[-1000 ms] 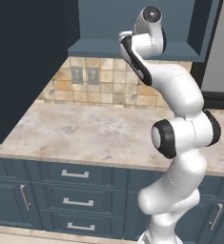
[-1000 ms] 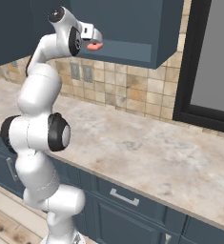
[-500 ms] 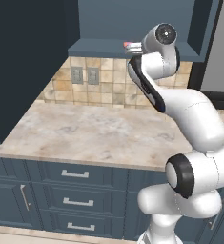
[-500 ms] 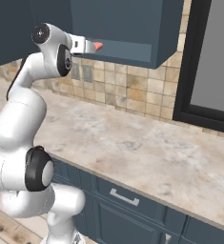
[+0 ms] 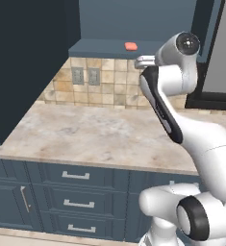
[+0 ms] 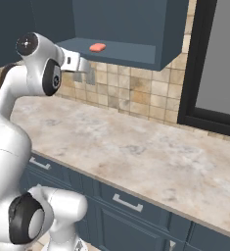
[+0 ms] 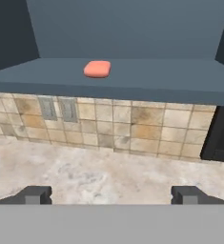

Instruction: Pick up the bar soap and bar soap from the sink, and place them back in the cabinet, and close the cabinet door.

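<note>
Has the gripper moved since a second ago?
Yes. The gripper has pulled back from the cabinet shelf, leaving the bar soap on it.

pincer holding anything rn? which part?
Nothing held. The pincer is open, with bare gap between its fingertips. The bar soap lies on the cabinet floor, apart from it.

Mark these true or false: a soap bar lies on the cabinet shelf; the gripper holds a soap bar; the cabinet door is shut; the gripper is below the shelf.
1. A soap bar lies on the cabinet shelf. True.
2. The gripper holds a soap bar. False: its fingers are spread with nothing between them.
3. The cabinet door is shut. False: it stands open, the shelf exposed.
4. The gripper is below the shelf. True: in the right base view it sits under the shelf's front edge.
</note>
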